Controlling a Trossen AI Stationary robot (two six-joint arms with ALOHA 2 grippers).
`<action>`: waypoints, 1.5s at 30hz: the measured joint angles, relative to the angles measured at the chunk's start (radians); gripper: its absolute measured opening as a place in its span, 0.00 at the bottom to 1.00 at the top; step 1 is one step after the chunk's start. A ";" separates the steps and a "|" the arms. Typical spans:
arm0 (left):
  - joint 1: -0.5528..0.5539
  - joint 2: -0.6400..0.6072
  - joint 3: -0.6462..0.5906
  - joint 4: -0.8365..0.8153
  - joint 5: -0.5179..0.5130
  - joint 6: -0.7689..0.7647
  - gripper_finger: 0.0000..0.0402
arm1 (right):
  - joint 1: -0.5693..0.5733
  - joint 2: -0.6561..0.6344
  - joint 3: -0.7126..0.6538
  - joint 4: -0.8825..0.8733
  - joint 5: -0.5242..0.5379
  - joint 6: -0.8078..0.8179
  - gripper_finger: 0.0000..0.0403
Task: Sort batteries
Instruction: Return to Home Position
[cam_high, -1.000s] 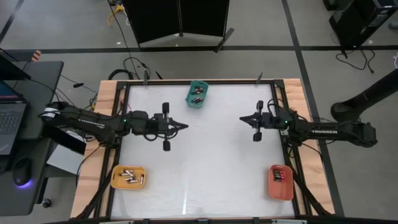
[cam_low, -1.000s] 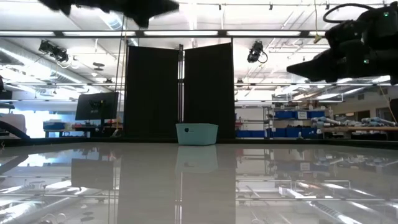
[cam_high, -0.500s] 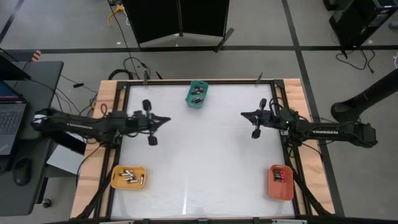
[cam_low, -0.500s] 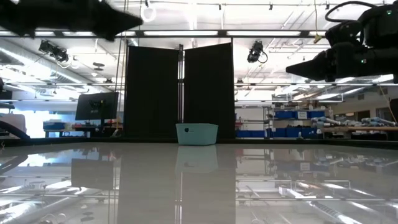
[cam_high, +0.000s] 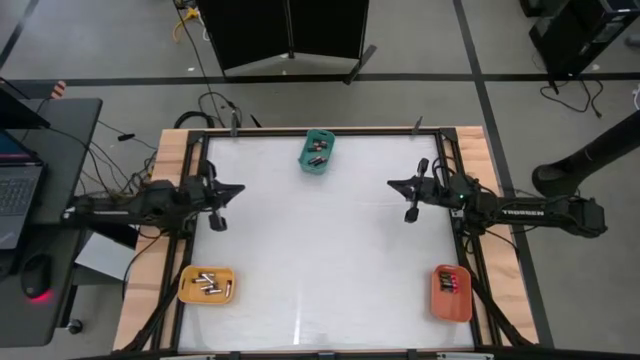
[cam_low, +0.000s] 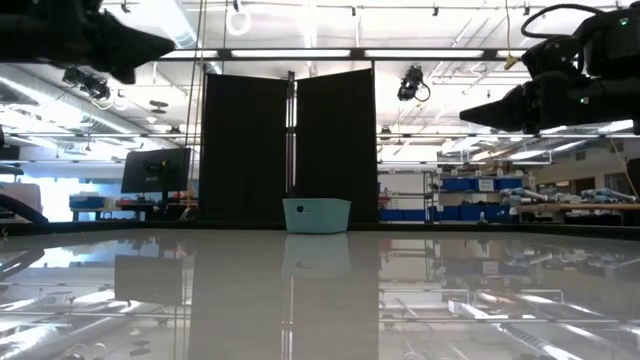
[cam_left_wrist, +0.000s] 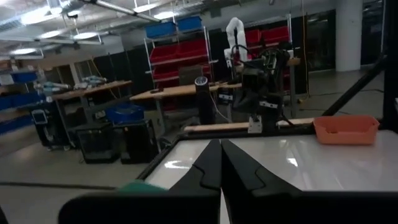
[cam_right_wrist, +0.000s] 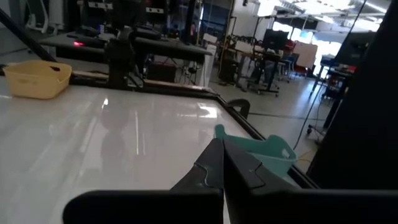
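A white table (cam_high: 320, 250), seen from above, lies between my two arms. My left gripper (cam_high: 238, 189) hangs just inside its left edge and my right gripper (cam_high: 392, 184) near its right edge, both with fingers pressed together, holding nothing. A green bin (cam_high: 306, 152) sits mid far edge, a yellow bin (cam_high: 184, 284) in the near left corner and an orange bin (cam_high: 437, 300) in the near right corner. The batteries (cam_high: 208, 283) lie inside these bins.

A black folding screen (cam_low: 288, 150) stands behind the glossy white surface (cam_high: 330, 260); strip lights (cam_low: 300, 53) run overhead, grey floor (cam_high: 100, 50) around.
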 joint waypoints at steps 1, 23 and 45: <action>0.000 -0.043 0.000 -0.050 0.000 -0.010 0.02 | -0.003 0.000 0.000 -0.007 0.000 0.000 0.01; 0.191 -0.157 -0.189 0.055 0.240 -0.045 0.02 | -0.119 -0.021 0.000 -0.034 -0.141 0.011 0.01; 0.284 -0.157 -0.190 0.055 0.193 -0.059 0.04 | -0.226 0.013 0.000 -0.140 -0.137 0.111 0.01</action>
